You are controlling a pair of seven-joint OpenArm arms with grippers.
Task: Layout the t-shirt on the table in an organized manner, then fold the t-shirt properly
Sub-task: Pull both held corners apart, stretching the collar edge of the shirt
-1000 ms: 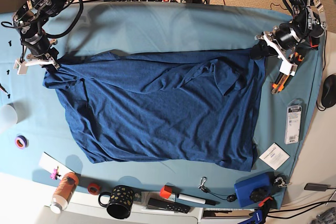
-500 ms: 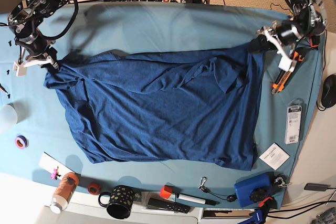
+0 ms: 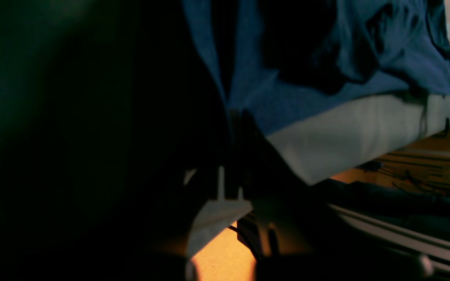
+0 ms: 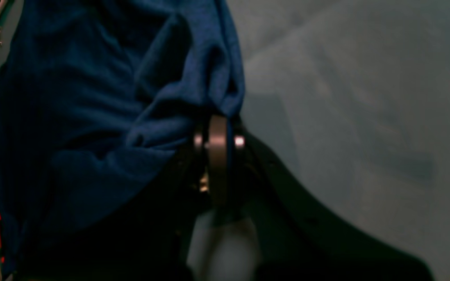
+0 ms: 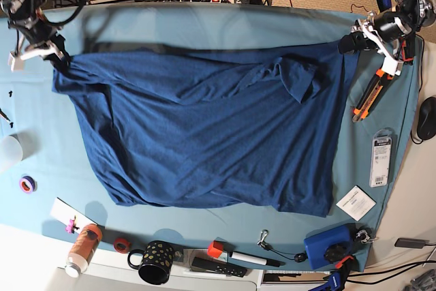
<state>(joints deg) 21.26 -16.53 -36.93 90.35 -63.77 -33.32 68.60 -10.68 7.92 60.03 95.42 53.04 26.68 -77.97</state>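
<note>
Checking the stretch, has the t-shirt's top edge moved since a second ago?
Yes. The t-shirt top edge moved toward the table far rim.

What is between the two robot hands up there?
The t-shirt stretches between the right gripper and left gripper, each pinching a corner; base view shows it.

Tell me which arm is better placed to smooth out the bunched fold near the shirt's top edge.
Left. Its pincer is shut on the t-shirt corner right beside the bunched fold, on the base view's right. The right pincer grips the far opposite corner.
</note>
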